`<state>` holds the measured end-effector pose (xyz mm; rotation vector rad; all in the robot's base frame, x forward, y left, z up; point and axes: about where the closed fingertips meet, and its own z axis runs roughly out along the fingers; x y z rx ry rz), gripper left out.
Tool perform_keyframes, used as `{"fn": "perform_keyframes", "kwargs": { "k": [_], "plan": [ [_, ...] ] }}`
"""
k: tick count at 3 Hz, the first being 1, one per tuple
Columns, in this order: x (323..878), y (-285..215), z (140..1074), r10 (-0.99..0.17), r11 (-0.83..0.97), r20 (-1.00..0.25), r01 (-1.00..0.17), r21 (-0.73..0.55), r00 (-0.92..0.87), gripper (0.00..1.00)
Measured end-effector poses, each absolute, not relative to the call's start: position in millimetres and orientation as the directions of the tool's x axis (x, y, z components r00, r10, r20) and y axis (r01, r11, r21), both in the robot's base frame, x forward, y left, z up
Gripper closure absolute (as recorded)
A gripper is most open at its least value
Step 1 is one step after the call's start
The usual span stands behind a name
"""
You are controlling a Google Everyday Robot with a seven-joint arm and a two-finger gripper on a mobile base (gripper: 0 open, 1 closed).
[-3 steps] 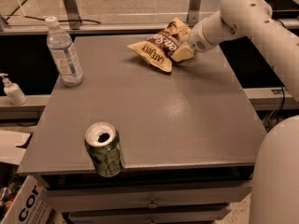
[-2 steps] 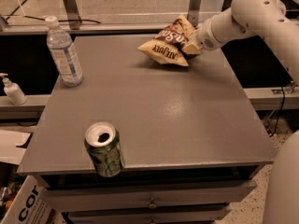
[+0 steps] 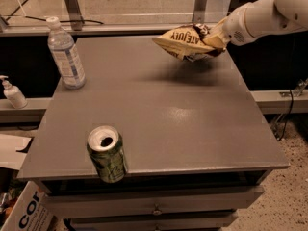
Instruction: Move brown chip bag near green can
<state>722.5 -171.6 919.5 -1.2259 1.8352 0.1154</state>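
Observation:
The brown chip bag (image 3: 186, 43) hangs in the air above the table's far right part, its cream-yellow band with dark lettering turned toward me. My gripper (image 3: 215, 38) reaches in from the right on a white arm and is shut on the bag's right end. The green can (image 3: 106, 153) stands upright at the table's near left edge, its silver top open. The bag is far from the can, across the table.
A clear plastic water bottle (image 3: 66, 54) stands at the far left of the grey table (image 3: 163, 124). A small white pump bottle (image 3: 13, 93) sits on a ledge left of the table. A cardboard box (image 3: 26, 214) lies on the floor lower left.
The bag has been lifted off the table surface and now hangs above it in my gripper. Can and bottle have not moved.

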Motion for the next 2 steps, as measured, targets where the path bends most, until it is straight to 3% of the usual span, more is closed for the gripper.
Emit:
{"fn": "perform_keyframes", "kwargs": {
  "k": [2],
  "plan": [
    [640, -186, 919, -0.683, 0.369, -0.729, -0.842, -0.395, 0.043, 1.0]
  ]
}}
